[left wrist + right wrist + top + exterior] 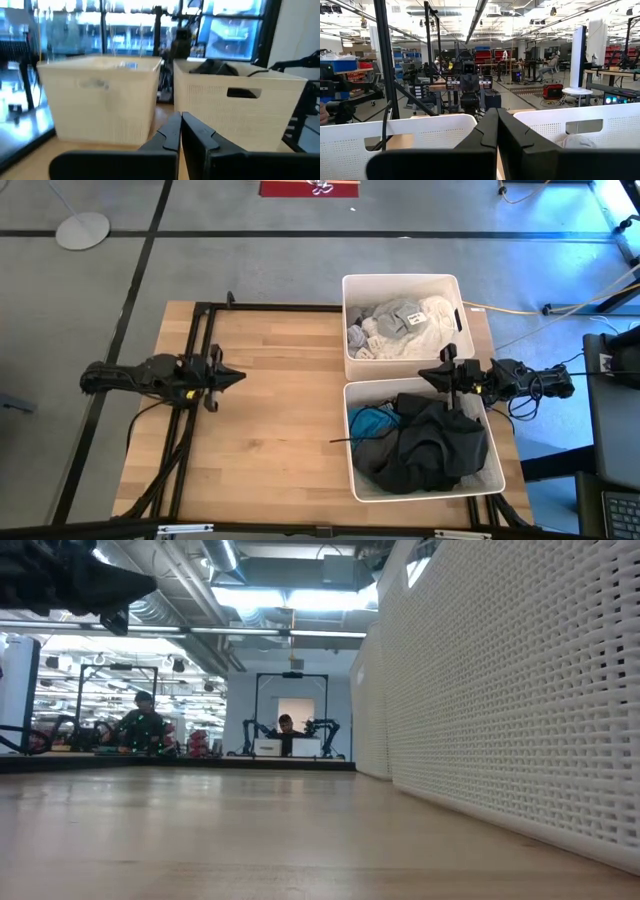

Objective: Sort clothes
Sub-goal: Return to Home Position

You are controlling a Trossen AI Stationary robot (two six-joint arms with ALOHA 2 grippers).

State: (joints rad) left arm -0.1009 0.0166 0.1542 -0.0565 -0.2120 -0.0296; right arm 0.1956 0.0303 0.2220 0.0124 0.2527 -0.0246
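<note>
Light clothes (400, 325), white, cream and grey, lie heaped in the far white bin (352, 320). Dark clothes (425, 445), black and dark grey with a teal piece (370, 420), lie in the near white bin (352, 450); a thin dark cord or strap sticks out over its left wall. My left gripper (238, 376) is shut and empty above the table's left part, pointing toward the bins (177, 122). My right gripper (425, 374) is shut and empty above the seam between the two bins (495, 120).
The two bins stand side by side at the table's right edge. Bare wooden table top (270, 400) lies between the left gripper and the bins. In the low view the bin's wall (500, 690) fills the right side; people sit at benches far behind.
</note>
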